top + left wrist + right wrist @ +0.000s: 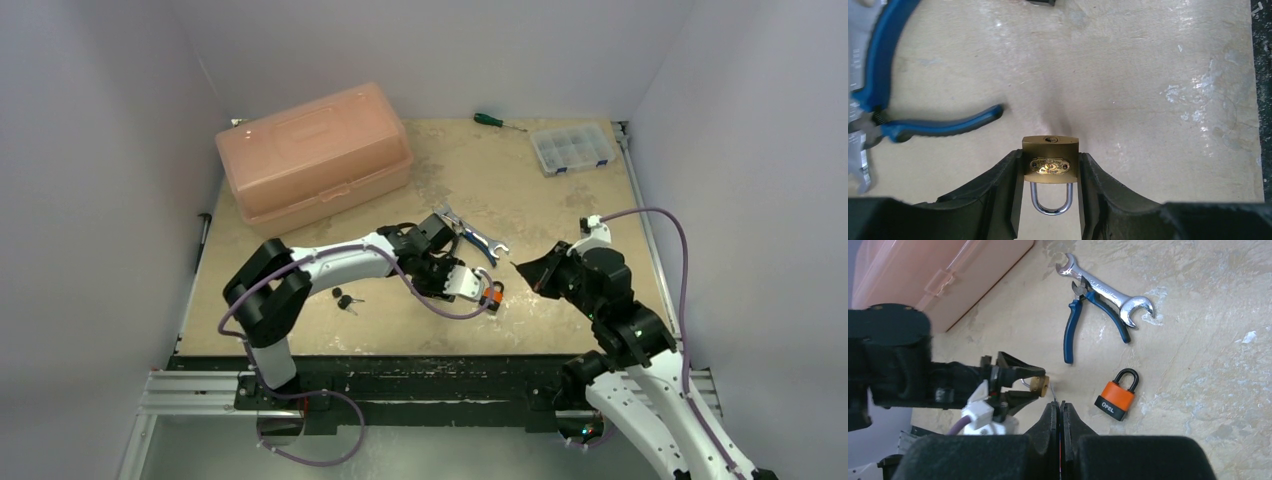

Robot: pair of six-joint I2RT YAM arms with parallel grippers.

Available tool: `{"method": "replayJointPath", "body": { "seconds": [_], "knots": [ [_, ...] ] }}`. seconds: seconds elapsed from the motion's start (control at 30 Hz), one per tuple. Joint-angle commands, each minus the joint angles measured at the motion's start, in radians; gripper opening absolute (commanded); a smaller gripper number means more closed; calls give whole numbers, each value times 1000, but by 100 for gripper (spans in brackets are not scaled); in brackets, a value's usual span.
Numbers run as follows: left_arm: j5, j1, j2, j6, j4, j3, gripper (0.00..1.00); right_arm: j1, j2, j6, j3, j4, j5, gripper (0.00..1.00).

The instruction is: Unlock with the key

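Note:
A small brass padlock (1050, 162) sits clamped by its sides between the fingers of my left gripper (1050, 167), keyhole end pointing away and steel shackle toward the wrist. In the right wrist view the same padlock (1039, 385) is held just above the table, facing my right gripper (1060, 407). That gripper is shut on a key (1052, 392), whose thin blade sticks out of the fingertips, its tip still well away from the lock. From above, the left gripper (470, 283) and right gripper (520, 266) face each other near the table's front middle.
An orange OPEL padlock (1115, 397) lies between the grippers. Blue-handled pliers (1073, 330) and a wrench (1108, 292) lie behind. A pink toolbox (315, 155), screwdriver (495, 121) and parts organizer (572, 148) stand at the back. Spare keys (345, 300) lie front left.

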Motion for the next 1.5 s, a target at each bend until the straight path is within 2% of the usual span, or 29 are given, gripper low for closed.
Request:
{"method": "replayJointPath", "body": {
  "seconds": [0.0, 0.23, 0.37, 0.47, 0.77, 1.2, 1.47],
  "knots": [
    [-79, -3, -151, 16, 172, -71, 0, -1, 29, 11, 57, 29, -3, 0],
    [-189, -3, -312, -39, 443, -239, 0, -1, 78, 19, 92, 42, 5, 0],
    [-131, -1, -373, -71, 495, -276, 0, -1, 108, 43, 100, 68, -45, 0],
    [-85, -2, -443, -113, 626, -335, 0, 0, 123, 68, 98, 100, -92, 0],
    [162, -4, -608, -70, 850, -499, 0, 1, 186, 117, 133, 140, -165, 0],
    [200, -3, -627, -100, 987, -570, 0, 32, 167, 189, 84, 173, -191, 0],
    [247, -3, -667, -147, 1164, -668, 0, 104, 206, 215, 109, 171, -160, 0]
  ]
}}
